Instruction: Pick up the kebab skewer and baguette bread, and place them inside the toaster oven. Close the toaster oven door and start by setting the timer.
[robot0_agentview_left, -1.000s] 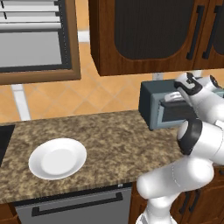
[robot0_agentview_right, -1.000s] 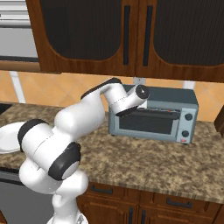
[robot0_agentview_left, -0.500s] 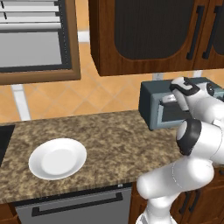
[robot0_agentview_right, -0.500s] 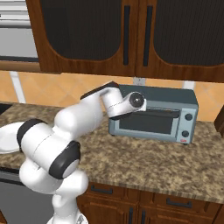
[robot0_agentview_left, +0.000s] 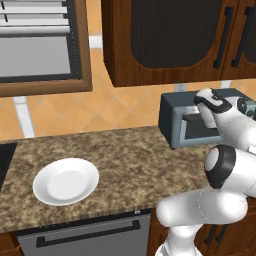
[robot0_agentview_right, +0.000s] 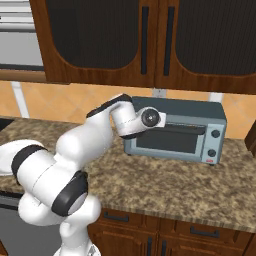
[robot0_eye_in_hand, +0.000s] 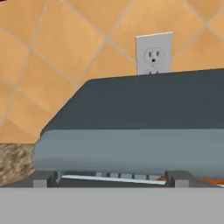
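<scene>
The grey-blue toaster oven (robot0_agentview_right: 175, 131) stands at the back of the counter, and it also appears in the left base view (robot0_agentview_left: 187, 122). Its door (robot0_agentview_right: 167, 141) with the bar handle (robot0_agentview_right: 186, 129) stands almost upright. My gripper (robot0_agentview_right: 146, 119) is pressed against the oven's upper left front, also seen in the left base view (robot0_agentview_left: 214, 107). In the hand view, the gripper (robot0_eye_in_hand: 111, 177) is open, its tips wide apart just below the oven's top front edge (robot0_eye_in_hand: 127, 148). A narrow gap there shows wire rack and an orange sliver (robot0_eye_in_hand: 210, 180). The kebab skewer and baguette are otherwise hidden.
An empty white plate (robot0_agentview_left: 66, 181) lies on the granite counter (robot0_agentview_left: 130, 160) to the left. A wall outlet (robot0_eye_in_hand: 154, 54) sits behind the oven. Dark wood cabinets (robot0_agentview_right: 150, 40) hang above the oven, and a dishwasher front (robot0_agentview_left: 85, 235) sits under the counter.
My hand has sunk a little lower against the oven's front. The plate and oven have stayed in place.
</scene>
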